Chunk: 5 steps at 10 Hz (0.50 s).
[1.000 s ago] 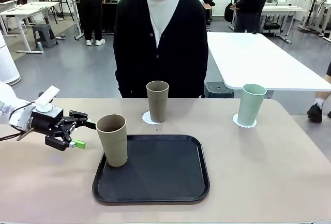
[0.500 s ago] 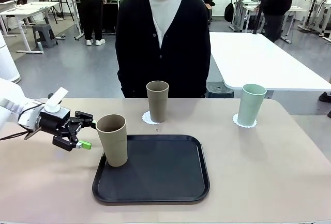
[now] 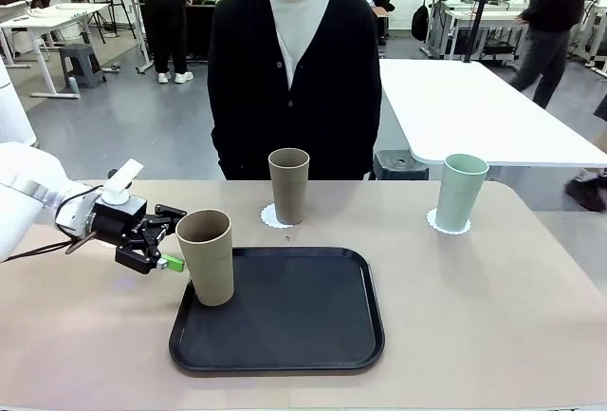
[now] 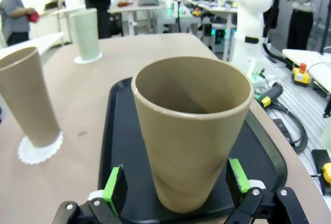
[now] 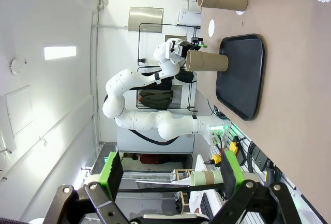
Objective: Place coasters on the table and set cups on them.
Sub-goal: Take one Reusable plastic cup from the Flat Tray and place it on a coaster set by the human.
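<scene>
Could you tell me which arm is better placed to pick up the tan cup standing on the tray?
Left: its gripper is open right beside that cup, fingers flanking it.

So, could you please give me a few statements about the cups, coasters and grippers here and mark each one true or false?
1. The mint green cup stands on a coaster. True.
2. All three cups stand on the black tray. False: the tan cup on the tray is alone there; the other tan cup and the mint one stand on the table.
3. The left gripper is open, its pads either side of the tray's cup. True.
4. The far tan cup lies on its side. False: it stands upright on a coaster.
5. The right gripper holds a cup. False: its jaws are open with nothing between them.
</scene>
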Motion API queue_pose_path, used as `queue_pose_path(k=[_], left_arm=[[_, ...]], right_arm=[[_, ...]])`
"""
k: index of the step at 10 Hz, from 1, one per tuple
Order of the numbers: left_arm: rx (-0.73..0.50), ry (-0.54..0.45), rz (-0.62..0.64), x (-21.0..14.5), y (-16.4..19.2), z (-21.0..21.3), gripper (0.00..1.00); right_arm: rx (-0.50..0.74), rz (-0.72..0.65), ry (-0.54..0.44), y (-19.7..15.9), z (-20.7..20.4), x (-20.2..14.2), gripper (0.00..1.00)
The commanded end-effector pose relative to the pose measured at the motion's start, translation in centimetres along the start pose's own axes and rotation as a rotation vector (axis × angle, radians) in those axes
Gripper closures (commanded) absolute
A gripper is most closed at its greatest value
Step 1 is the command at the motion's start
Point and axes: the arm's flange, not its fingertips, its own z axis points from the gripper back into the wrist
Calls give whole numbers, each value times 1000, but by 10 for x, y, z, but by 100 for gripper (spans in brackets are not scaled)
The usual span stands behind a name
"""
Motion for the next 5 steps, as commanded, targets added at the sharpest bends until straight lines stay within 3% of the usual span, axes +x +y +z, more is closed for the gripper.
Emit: queue_pose_path(k=[1, 5], left_arm=[[-5, -25, 20, 4, 4, -11, 0], [-40, -22, 37, 4, 3, -25, 0]], right_arm=[[10, 10, 6, 1, 0, -1, 0], [10, 10, 6, 1, 0, -1, 0]])
